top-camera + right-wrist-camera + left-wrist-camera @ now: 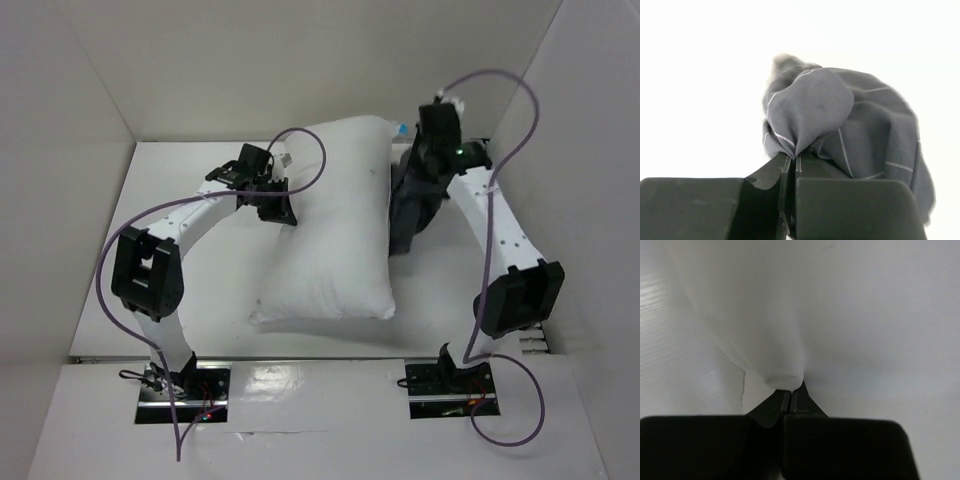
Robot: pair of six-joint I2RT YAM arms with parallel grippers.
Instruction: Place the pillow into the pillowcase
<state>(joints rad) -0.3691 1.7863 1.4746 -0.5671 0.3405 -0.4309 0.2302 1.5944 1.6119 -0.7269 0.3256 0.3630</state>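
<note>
Mid-worktop, both arms engaged.

- The pillow [325,220] lies flat in the middle of the worktop [225,310]. Its long axis runs near to far, and its far short end almost reaches the back wall.
- The left claw [791,392] sits at the pillow's left long edge, towards the far half. The left wrist view shows it clenched, with a small fold of white pillow fabric nipped at the tips.
- The pillowcase [840,115] is bunched in a dark heap just right of the pillow, touching the far half of its right long edge. Part of it is lifted off the worktop.
- The right claw [790,157] is clenched on a gathered tuck of the grey checked cloth. We cannot tell from any view where the case's opening is.

The relation that matters: the case sits to the right of the pillow, alongside a long edge rather than at a short end. The pillow is held by its left side, which faces away from the case.

We judge the task is at an early stage, with no part of the pillow inside the case.

- Next step, in our judgement: the mouth of the case must be found and spread, then lined up with one short end of the pillow so the case can be drawn along the near-far axis.
- The right arm is the nearer to the case, and the left arm to the pillow.

Risk: a one-point pinch on crumpled cloth may not open the mouth at all.
</note>
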